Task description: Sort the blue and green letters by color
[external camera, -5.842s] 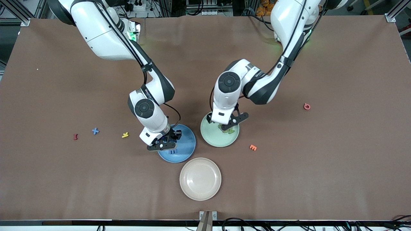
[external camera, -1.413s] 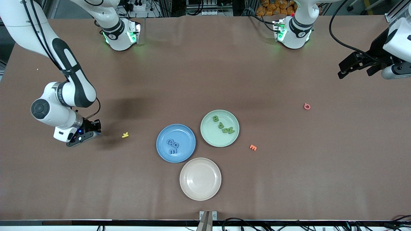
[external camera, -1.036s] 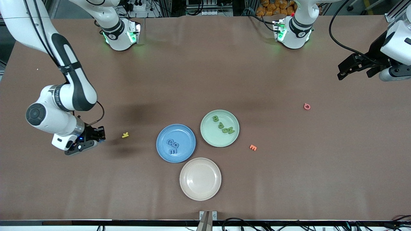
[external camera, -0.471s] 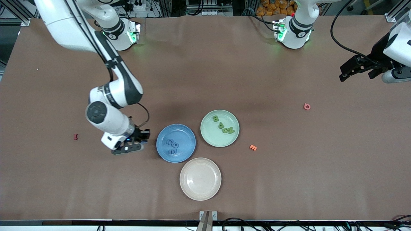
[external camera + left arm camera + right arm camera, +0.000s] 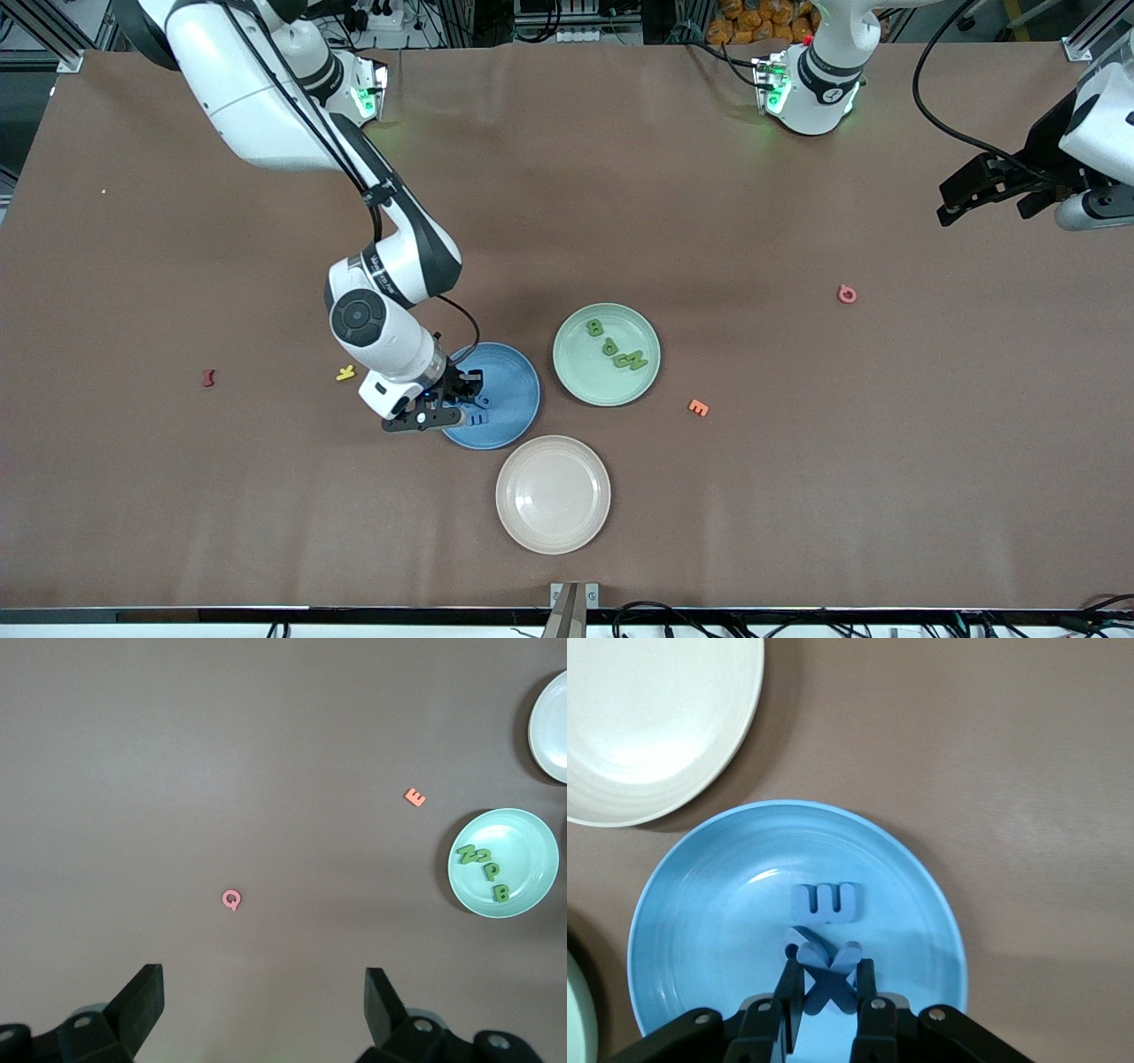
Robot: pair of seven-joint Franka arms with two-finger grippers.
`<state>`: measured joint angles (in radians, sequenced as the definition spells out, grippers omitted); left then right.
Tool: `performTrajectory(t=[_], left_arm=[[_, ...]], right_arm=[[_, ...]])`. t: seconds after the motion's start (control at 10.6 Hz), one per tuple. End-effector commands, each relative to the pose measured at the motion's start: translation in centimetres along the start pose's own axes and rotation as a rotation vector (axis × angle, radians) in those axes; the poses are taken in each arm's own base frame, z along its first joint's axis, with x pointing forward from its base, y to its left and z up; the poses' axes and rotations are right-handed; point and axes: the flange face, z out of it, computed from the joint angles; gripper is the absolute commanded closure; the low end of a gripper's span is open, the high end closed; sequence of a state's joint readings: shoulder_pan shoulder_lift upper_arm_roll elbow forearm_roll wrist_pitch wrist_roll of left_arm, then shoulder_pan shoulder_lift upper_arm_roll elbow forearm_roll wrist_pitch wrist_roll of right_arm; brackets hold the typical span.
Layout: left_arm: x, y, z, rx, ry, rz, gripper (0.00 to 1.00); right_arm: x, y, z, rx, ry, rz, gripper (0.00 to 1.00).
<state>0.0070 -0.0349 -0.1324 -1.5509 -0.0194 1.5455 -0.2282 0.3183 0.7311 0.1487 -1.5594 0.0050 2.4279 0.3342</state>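
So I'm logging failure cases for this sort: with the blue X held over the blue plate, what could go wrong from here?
1. The right gripper holds the blue X directly over letters already on the blue plate, beside the blue E; released here, it may land stacked or tilted on them.
2. Lowering further, the fingers might nudge those letters.
3. The foam X could cling to a finger on release.

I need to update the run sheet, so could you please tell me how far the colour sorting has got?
Done: small flat green letters lie in the pale green plate; a blue E lies in the blue plate. In hand: the right tool, shut on the blue X, is over that plate. Left: releasing it. The left tool waits, open.
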Motion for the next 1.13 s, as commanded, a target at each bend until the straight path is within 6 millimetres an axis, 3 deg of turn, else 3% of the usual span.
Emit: performTrajectory(t=[0.0, 0.09, 0.38, 0.57, 0.75, 1.04], left_arm=[[0.3, -0.3, -0.4, 0.011, 0.012, 0.018, 0.0], [0.4, -0.4, -0.4, 0.014, 0.012, 0.017, 0.0], [0.3, -0.1, -0.4, 0.013, 0.012, 0.021, 0.0], [0.4, -0.4, -0.4, 0.013, 0.012, 0.017, 0.0], [0.3, -0.2, -0.4, 0.013, 0.012, 0.02, 0.0], [0.3, -0.2, -0.4, 0.014, 0.012, 0.02, 0.0]], right_arm=[[1.0, -0.3, 0.6, 0.005, 0.018, 0.041, 0.3], [1.0, -0.1, 0.6, 0.003, 0.019, 0.078, 0.0], [1.9, 1.0, -0.6, -0.013, 0.028, 0.069, 0.0], [3.6, 6.4, -1.4, -0.109, 0.011, 0.018, 0.0], [5.0, 13.4, -2.8, -0.139, -0.031, 0.004, 0.0], [6.0, 22.3, -4.0, -0.191, -0.028, -0.018, 0.0]])
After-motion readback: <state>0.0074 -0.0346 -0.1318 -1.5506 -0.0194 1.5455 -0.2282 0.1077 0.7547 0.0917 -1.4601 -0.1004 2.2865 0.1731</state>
